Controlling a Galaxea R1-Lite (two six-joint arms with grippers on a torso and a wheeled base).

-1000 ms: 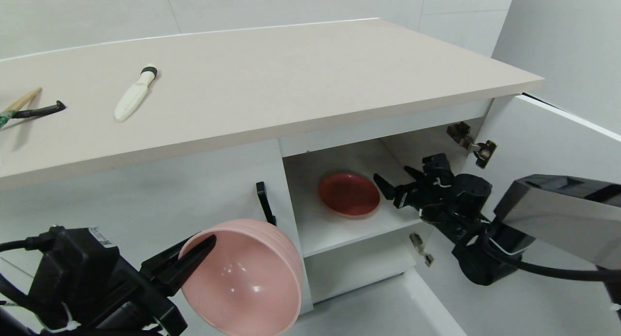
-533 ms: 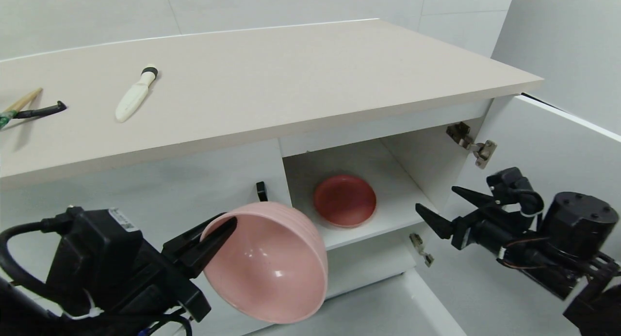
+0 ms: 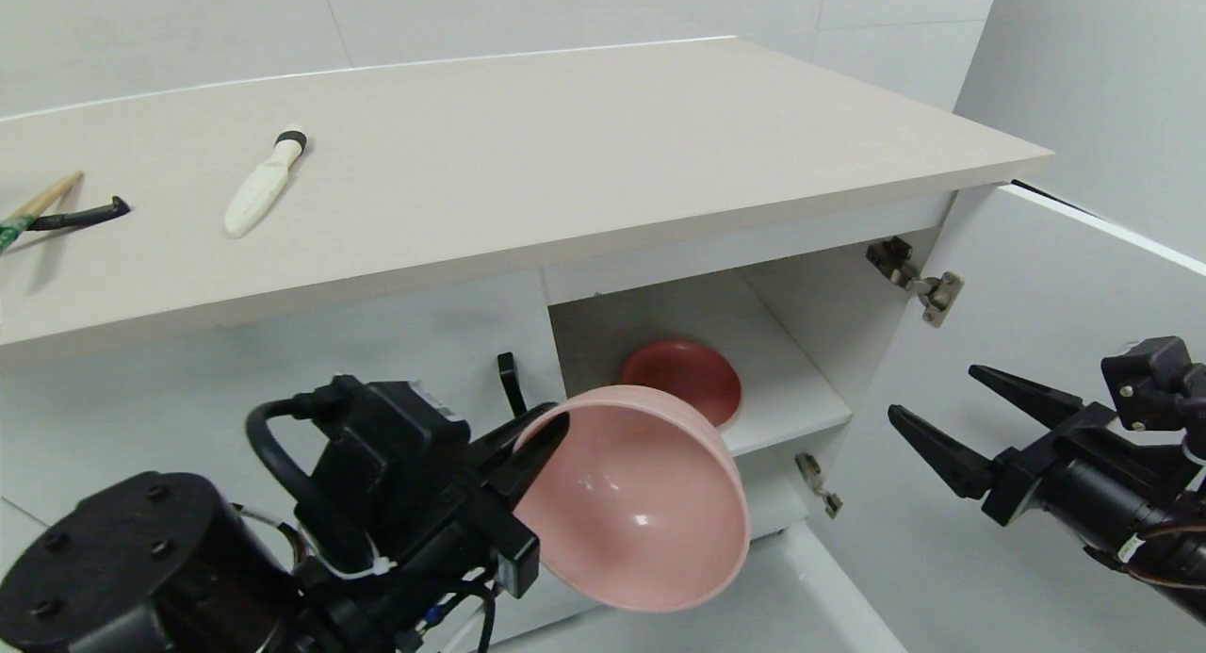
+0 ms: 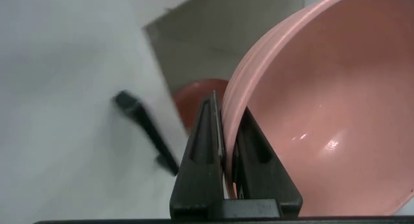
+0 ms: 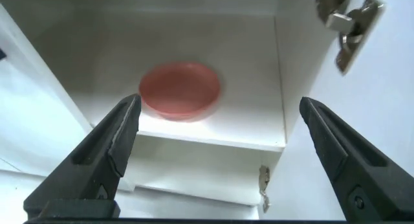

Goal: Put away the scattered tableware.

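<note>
**A:** What have we got in our left gripper (image 4: 228, 127)?

**B:** Its two black fingers (image 4: 206, 143) are pinched on the rim of the pink, ribbed, glossy round bowl (image 3: 641, 502), one inside the wall and one outside. The bowl hangs tipped on its side with its mouth toward us. It is in front of and below the round red plate (image 3: 692, 375), not touching it.

**A:** And our right gripper (image 3: 935, 394)?

**B:** It is spread wide and holds nothing. It sits to the right of the red plate and nearer to us, before the open white cupboard door (image 3: 1036, 285).

**A:** How do we think the bowl will handle?

**B:** Stiff and fairly light, we'd judge. We cannot tell plastic from ceramic, so we treat it as chippable and set it down softly. The shiny inside looks slippery, and a single pinch on the rim may let it swing. The rim is the only part thin enough for us to hold.

**A:** Where should it go?

**B:** Probably onto the white shelf (image 3: 801, 408) under the red plate, either beside the plate or on it.

**A:** Anything left out?

**B:** Yes, on the beige countertop (image 3: 565, 144) above and left of the red plate. There is a cream-white knife with a black collar (image 3: 264, 187), and farther left a thin black utensil (image 3: 80, 215).
</note>
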